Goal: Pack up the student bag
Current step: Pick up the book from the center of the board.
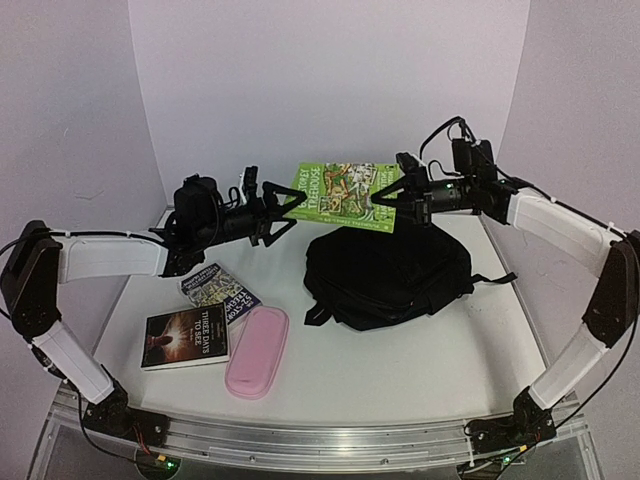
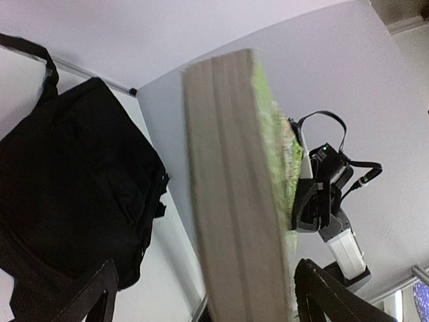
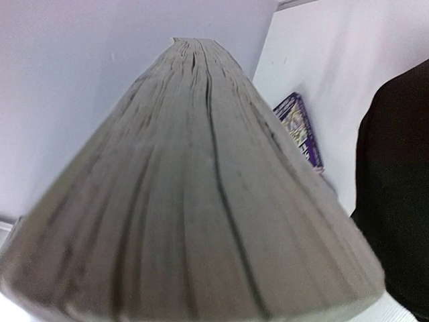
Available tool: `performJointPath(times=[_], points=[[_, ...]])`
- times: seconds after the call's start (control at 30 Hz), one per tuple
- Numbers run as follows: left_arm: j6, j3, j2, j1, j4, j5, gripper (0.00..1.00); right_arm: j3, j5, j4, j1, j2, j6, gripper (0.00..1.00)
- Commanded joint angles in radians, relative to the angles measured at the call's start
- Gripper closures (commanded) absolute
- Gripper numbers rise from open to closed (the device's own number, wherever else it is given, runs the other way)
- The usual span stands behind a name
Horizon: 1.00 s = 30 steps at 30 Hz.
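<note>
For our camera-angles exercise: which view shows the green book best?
Top external: the green book shows its cover, held up near the student bag. Left wrist shows page edges plus a green sliver; right wrist, only blurred page edges.

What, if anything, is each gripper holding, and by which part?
The right gripper clamps the green book by its right-hand edge as the top view shows it, holding it in the air. The left gripper stands open at the book's opposite edge, gripping nothing.

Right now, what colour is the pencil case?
The pencil case is pink, clearest in the top view.
</note>
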Motion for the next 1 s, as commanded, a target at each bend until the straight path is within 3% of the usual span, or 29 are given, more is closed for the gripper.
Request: performJointPath(times=[0.0, 0.2, 0.5, 0.87, 0.97], points=[[0.169, 0.033, -0.033, 0.003, -0.196, 0.233, 0.07, -0.066, -0.195, 0.094, 0.007, -0.142, -0.076, 1.0], [0.079, -0.049, -0.035, -0.001, 0.023, 0.388, 0.04, -0.137, -0.209, 0.091, 0.007, -0.183, -0.093, 1.0], [-0.039, -0.057, -0.006, -0.011, 0.162, 0.457, 0.33, -0.151, -0.237, 0.089, 0.028, -0.139, -0.098, 1.0], [-0.182, -0.081, 0.04, -0.017, 0.364, 0.49, 0.57, -0.151, -0.243, 0.083, 0.055, -0.1, -0.098, 1.0], [-0.228, -0.095, 0.057, -0.017, 0.437, 0.492, 0.69, -0.148, -0.232, 0.079, 0.056, -0.097, -0.098, 1.0]])
